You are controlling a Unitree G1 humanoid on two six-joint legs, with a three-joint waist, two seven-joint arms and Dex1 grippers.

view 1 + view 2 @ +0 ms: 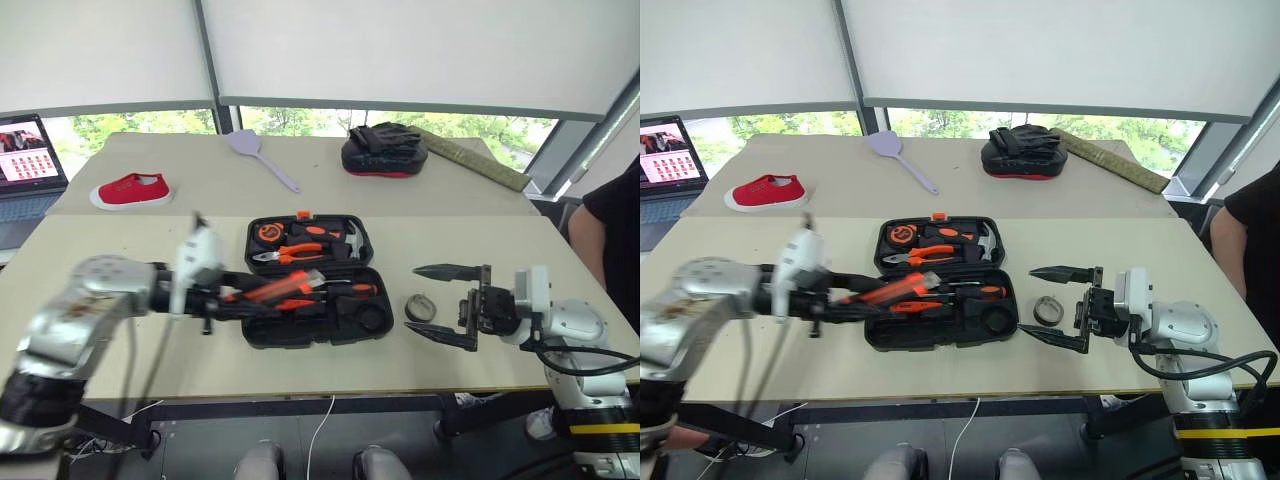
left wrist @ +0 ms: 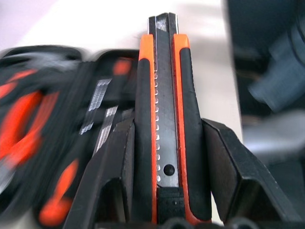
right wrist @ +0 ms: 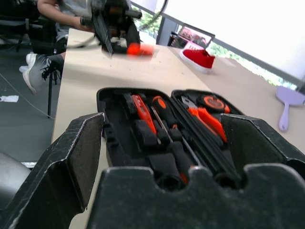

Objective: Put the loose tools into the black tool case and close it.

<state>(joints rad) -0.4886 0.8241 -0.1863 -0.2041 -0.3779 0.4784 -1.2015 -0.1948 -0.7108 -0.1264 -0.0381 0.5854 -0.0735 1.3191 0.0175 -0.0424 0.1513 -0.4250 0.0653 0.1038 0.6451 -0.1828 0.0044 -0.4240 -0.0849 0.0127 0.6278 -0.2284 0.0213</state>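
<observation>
Utility knife (image 2: 164,119) sits pinched lengthwise between the fingers (image 2: 233,176) of the left tool (image 1: 262,298), blade end pointing away from the wrist. From the head views, that tool holds the knife above the near half of the black tool case (image 1: 308,292), which lies open and flat on the surface (image 1: 120,250), just ahead of the tool tip. Case far half already carries pliers, a tape measure and a hammer-like piece; near half carries screwdrivers with orange-and-black handles (image 3: 143,114) lying in moulded slots. Whether the small all-orange screwdriver is in cannot be told.

Small dark tape roll (image 1: 420,307) rests loose on the surface, between the open fingers of the right tool (image 1: 449,304), just inside their tips. Right tool is spread wide, holding nothing, pointing across at the case.

Judged progress: well past halfway. Left to do: seat the knife in its slot, load the tape roll, fold the lid over and latch.

Further off from both tools: lilac spatula (image 1: 262,155), black padded mitt (image 1: 381,150), red shoe (image 1: 132,189), laptop (image 1: 28,155), a person's arm (image 1: 605,225) at the right edge.
</observation>
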